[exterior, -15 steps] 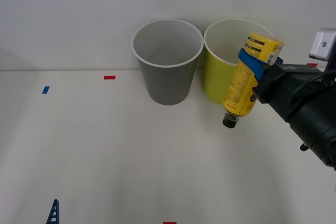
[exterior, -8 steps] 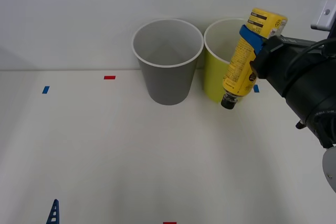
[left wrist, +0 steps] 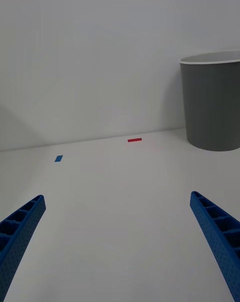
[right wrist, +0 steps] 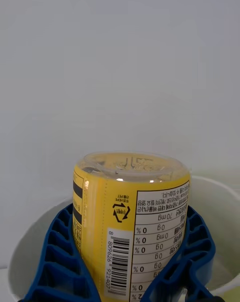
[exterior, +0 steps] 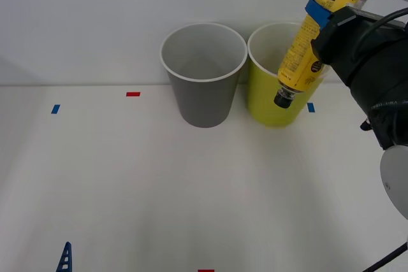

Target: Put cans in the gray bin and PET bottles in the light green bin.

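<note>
My right gripper point(exterior: 322, 14) is shut on the PET bottle point(exterior: 312, 39), a slim yellow-labelled bottle held upside down with its black cap lowest. The bottle hangs tilted over the right side of the light green bin point(exterior: 268, 93), cap in front of the bin's wall. In the right wrist view the bottle's clear base point(right wrist: 132, 164) faces the camera between the blue fingers point(right wrist: 55, 252), with the bin's white rim point(right wrist: 220, 187) behind. The gray bin point(exterior: 203, 100) stands to the left of the green one, seen too in the left wrist view point(left wrist: 212, 107). My left gripper point(left wrist: 120, 242) rests open well above the table.
Small red tape marks point(exterior: 132, 94) and blue tape marks point(exterior: 55, 109) lie on the white table point(exterior: 159, 189). A plain white wall rises directly behind both bins. A blue left fingertip point(exterior: 64, 258) pokes in at the front edge.
My right gripper has lifted the bottle upward and to the right, from in front of the green bin's wall to higher up. The left arm has stayed still.
</note>
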Motion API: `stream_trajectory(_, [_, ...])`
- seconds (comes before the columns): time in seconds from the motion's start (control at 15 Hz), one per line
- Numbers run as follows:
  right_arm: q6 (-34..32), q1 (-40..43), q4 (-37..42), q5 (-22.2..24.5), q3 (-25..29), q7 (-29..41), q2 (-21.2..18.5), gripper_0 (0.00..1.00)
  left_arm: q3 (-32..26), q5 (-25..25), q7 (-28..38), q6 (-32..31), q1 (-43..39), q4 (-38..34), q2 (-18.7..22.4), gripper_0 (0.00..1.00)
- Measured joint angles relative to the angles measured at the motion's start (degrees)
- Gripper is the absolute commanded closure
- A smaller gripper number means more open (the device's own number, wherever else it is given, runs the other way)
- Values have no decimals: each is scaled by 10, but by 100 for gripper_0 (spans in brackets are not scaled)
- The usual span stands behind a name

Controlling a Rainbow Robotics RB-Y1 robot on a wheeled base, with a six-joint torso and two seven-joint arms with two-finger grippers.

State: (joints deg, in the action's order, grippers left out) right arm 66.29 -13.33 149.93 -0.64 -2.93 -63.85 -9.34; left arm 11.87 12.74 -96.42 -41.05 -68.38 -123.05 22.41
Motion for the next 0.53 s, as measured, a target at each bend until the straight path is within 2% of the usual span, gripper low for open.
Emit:
stream_trajectory(0.07, [14,-19,0,21,0,-1,0,100,0,0,0,0,0,0,0,0])
stream_trajectory(0.33, [33,-65,0,50,10,-14,-6,100,0,0,0,0,0,0,0,0])
stream_trajectory(0.53, [39,-87,-7,52,28,-83,4,100,0,0,0,0,0,0,0,0])
